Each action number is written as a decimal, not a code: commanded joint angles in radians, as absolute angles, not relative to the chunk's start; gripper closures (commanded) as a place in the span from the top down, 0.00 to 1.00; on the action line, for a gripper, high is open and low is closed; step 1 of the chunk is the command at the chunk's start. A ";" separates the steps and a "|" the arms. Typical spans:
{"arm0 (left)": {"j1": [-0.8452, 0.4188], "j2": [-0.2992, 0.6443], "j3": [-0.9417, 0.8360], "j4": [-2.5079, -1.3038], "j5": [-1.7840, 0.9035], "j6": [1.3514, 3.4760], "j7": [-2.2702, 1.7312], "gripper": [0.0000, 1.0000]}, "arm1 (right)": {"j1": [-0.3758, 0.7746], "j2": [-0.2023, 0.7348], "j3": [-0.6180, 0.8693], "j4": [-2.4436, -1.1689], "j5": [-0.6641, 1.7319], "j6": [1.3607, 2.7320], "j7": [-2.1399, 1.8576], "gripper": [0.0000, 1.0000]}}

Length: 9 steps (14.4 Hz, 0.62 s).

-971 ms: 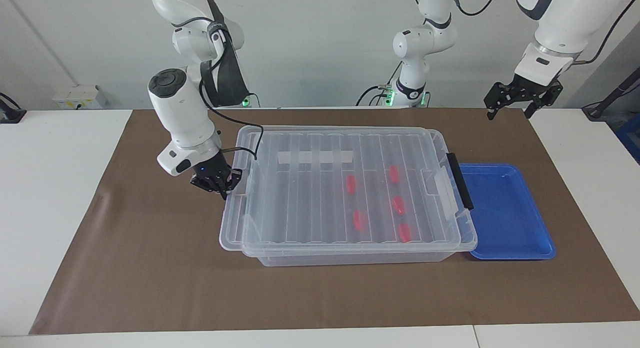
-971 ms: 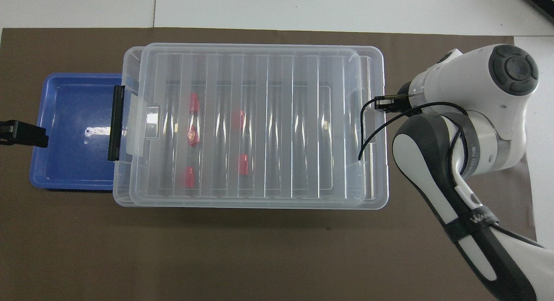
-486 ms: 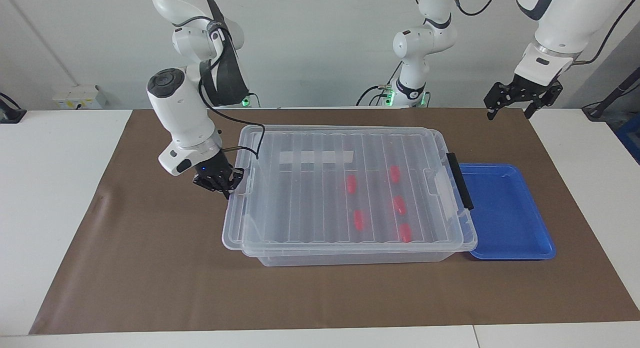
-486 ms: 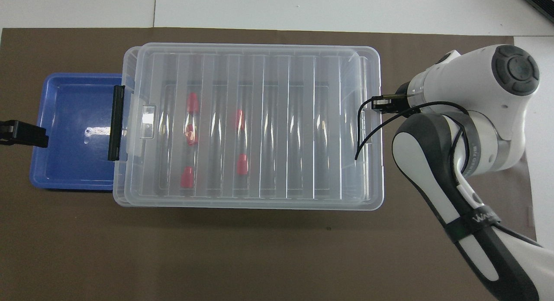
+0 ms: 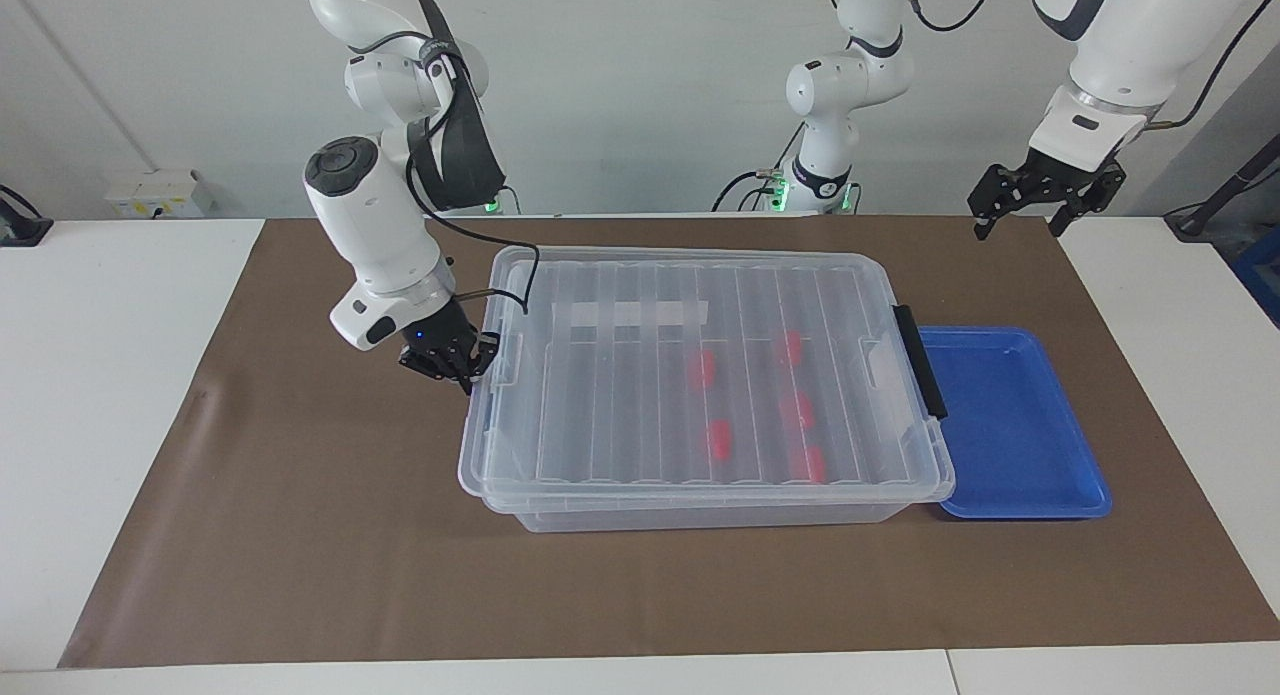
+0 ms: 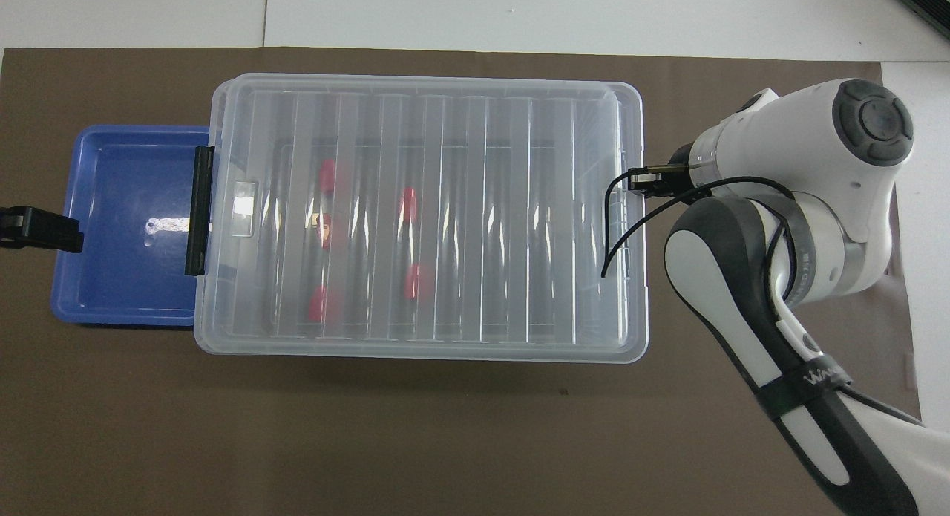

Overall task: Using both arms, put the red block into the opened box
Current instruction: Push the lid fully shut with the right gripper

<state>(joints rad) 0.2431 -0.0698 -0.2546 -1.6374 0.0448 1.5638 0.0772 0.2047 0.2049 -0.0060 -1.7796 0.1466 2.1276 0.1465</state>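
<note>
We keep our right tool pinched shut on the end lip of the ribbed see-through lid, which lies over the large clear plastic box, presumably so the lid can be slid along the bin. The five small red plastic blocks already lie inside the box, toward the end by the shallow blue tray. Our left tool waits with fingers spread wide over the brown mat's corner, and bare tabletop lies past the mat at the left arm's end.
</note>
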 commanded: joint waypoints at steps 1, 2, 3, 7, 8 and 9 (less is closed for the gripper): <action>0.250 -0.086 -0.256 -1.657 0.028 1.583 0.095 1.00 | 0.207 0.196 -0.006 -1.815 0.155 2.137 0.121 0.00; 0.249 -0.086 -0.256 -1.657 0.028 1.583 0.097 1.00 | 0.206 0.196 -0.009 -1.813 0.150 2.134 0.126 0.00; 0.244 -0.086 -0.256 -1.657 0.028 1.585 0.097 1.00 | 0.206 0.195 -0.011 -1.809 0.121 2.126 0.130 0.00; 0.242 -0.086 -0.258 -1.657 0.029 1.591 0.095 1.00 | 0.184 0.184 -0.015 -1.761 -0.063 2.044 0.135 0.00; 0.242 -0.086 -0.258 -1.657 0.029 1.591 0.097 1.00 | 0.166 0.181 -0.015 -1.740 -0.070 2.017 0.133 0.00; 0.238 -0.087 -0.258 -1.657 0.028 1.589 0.091 1.00 | 0.150 0.179 -0.015 -1.723 -0.075 1.985 0.133 0.04</action>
<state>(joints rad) 0.2417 -0.0698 -0.2609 -1.6375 0.0437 1.5732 0.0789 0.1890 0.1972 -0.0217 -1.7577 -0.0487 2.0510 0.1444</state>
